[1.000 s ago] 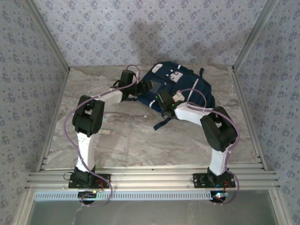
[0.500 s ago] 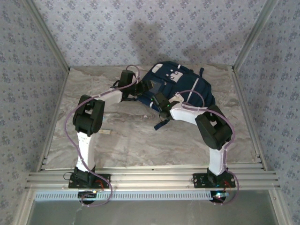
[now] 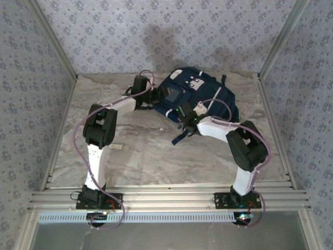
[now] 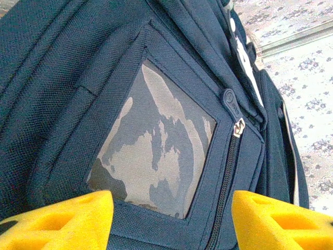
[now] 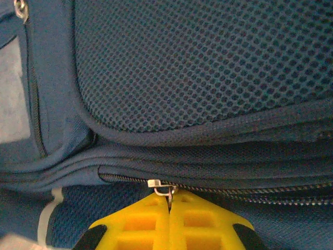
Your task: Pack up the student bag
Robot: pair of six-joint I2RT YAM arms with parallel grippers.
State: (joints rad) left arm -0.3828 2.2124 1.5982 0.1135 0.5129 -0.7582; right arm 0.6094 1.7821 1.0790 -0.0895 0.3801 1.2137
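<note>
The student bag (image 3: 208, 96), navy blue with white patches, lies at the back of the table. My left gripper (image 3: 159, 97) hovers at the bag's left side, open. In the left wrist view its yellow fingertips (image 4: 62, 221) stand wide apart over the grey front panel (image 4: 156, 151), beside a pocket zipper (image 4: 229, 172), and hold nothing. My right gripper (image 3: 183, 112) is at the bag's near edge. In the right wrist view, the right gripper (image 5: 169, 200) is shut on the metal zipper pull (image 5: 167, 191) of a partly open zipper (image 5: 250, 188) below a mesh panel (image 5: 197, 62).
A dark strap (image 3: 179, 137) trails from the bag toward the table's middle. A small white item (image 3: 118, 147) lies near the left arm. Metal frame posts and patterned walls enclose the marble table (image 3: 151, 156) on three sides.
My right gripper has closed its fingers onto the zipper pull and its arm has shifted slightly right. The left gripper has stayed open at the bag's left side.
</note>
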